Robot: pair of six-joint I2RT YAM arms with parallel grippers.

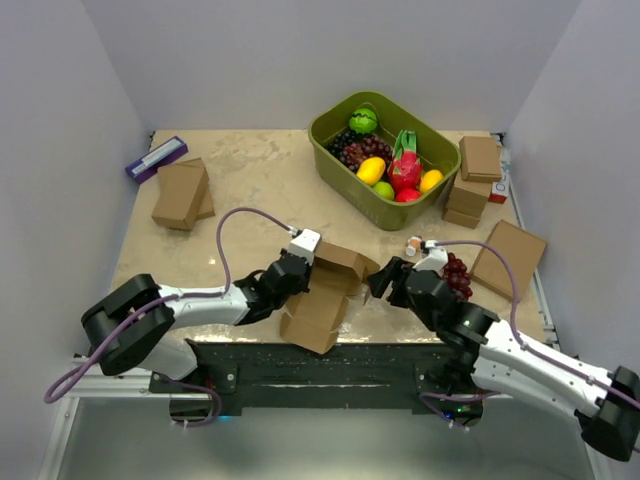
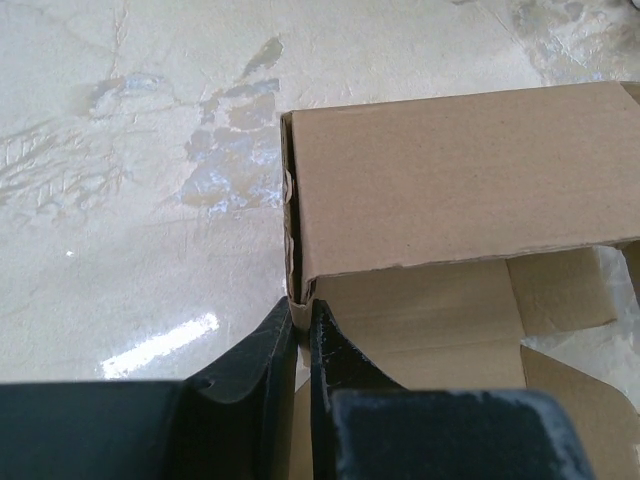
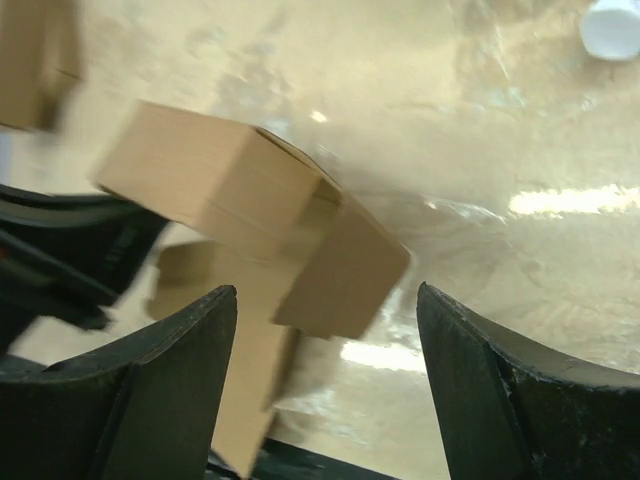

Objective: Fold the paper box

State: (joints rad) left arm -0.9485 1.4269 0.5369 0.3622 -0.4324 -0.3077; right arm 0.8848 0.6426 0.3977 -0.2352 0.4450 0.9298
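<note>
The paper box is a half-folded brown cardboard piece at the table's near edge, one panel raised and a flap hanging over the edge. My left gripper is shut on its left wall; in the left wrist view the fingers pinch the cardboard corner of the box. My right gripper is open and empty just right of the box. In the right wrist view the box lies ahead between the spread fingers.
A green basket of toy fruit stands at the back. Ready-made brown boxes sit at back left and back right. A larger flat brown box and grapes lie right. A purple item lies far left.
</note>
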